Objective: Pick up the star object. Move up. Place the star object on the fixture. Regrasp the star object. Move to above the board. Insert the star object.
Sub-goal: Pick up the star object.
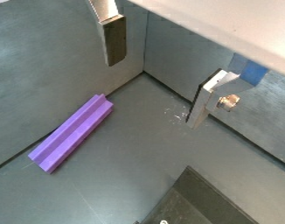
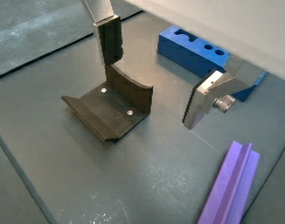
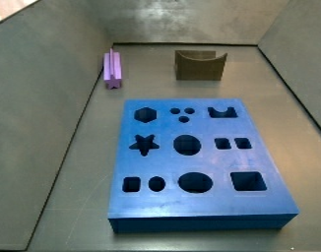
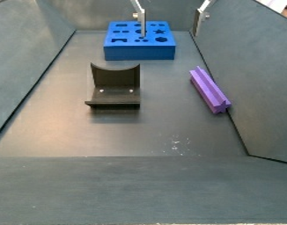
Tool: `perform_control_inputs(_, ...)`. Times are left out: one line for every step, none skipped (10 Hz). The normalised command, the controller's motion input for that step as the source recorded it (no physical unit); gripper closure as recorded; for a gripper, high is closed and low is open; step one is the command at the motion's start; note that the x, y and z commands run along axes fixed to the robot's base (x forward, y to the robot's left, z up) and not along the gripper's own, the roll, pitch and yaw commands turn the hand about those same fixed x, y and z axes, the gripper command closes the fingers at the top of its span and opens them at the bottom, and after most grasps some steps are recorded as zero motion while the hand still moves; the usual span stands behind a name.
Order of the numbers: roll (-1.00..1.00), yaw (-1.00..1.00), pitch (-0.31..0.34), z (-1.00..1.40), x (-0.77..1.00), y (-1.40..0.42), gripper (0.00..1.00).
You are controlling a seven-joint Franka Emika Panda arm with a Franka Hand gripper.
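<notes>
**Gripper wide open and empty, star object not yet picked**

Gripper (image 2: pixel 156 79) hangs high above the floor, fingers (image 1: pixel 115 39) spread wide with nothing between them, so pickup looks not yet started. In a side view only the fingertips show, over the floor between the fixture and the star object. The star object (image 4: pixel 209 89) lies flat along the floor's side wall edge, untouched and reachable from above. The fixture (image 4: pixel 114 85) sits mid-floor, notch empty. Board's star cutout (image 3: pixel 145 144) is open, ready for insertion later.
</notes>
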Motion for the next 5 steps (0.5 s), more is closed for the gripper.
perform_control_inputs(0.0,0.07,0.0,0.0,-0.07,-0.07,0.0)
perform_control_inputs(0.0,0.07,-0.13,-0.2,-0.87,-0.35,0.0)
perform_control_inputs(0.13,0.39,0.086,-0.66,-0.67,-0.44,0.0)
perform_control_inputs(0.22,0.41,-0.019,-0.95,-0.77,-0.5,0.0)
perform_control_inputs(0.22,0.41,-0.046,-0.95,-0.82,-0.43,0.0)
